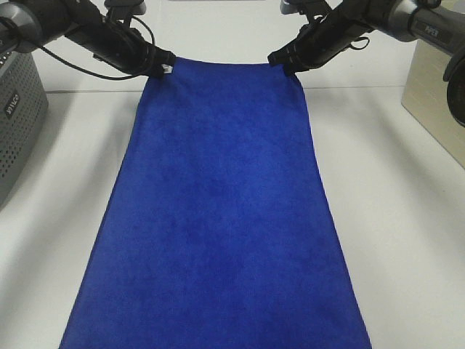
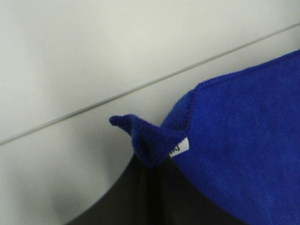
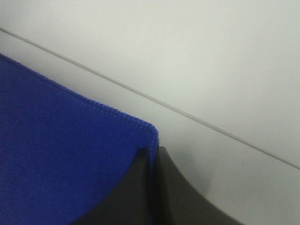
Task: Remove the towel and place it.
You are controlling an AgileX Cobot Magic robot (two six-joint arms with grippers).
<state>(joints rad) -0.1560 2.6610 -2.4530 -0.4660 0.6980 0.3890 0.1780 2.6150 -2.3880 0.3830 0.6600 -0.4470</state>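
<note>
- Towel (image 1: pixel 218 211) spreads lengthwise down the middle of the white counter (image 1: pixel 407 240), from the far edge to the near edge of the high view, where it runs out of frame.
- Left gripper (image 1: pixel 164 67) has the far-left corner. Its fingers (image 2: pixel 145 187) are closed on the cloth; the left wrist view shows the corner bunched into a small fold above the dark pads.
- White tag (image 2: pixel 180 148) sits right at that pinched corner, just beside the left fingers. Print on it is too small to read.
- Right gripper (image 1: pixel 285 67) has the far-right corner. Its fingers (image 3: pixel 136 187) are clamped on the hem; the right wrist view shows the stitched edge caught between the two dark pads.
- Far edge of the towel runs nearly straight between the two grippers, with no visible sag.
- Both far corners are held well above the counter at the grips. Whether the rest lies flat on the counter, I can't tell from this angle.
- Grey perforated basket (image 1: pixel 18 120) stands at the left edge of the counter, well apart from the towel.
- Beige box (image 1: pixel 436 94) stands at the far right, also clear of the cloth.
- Both dark arms reach in from the far corners, the left with cable loops above it. Neither crosses the towel.
- A thin seam line (image 3: pixel 197 119) runs along the white surface behind both corners.
</note>
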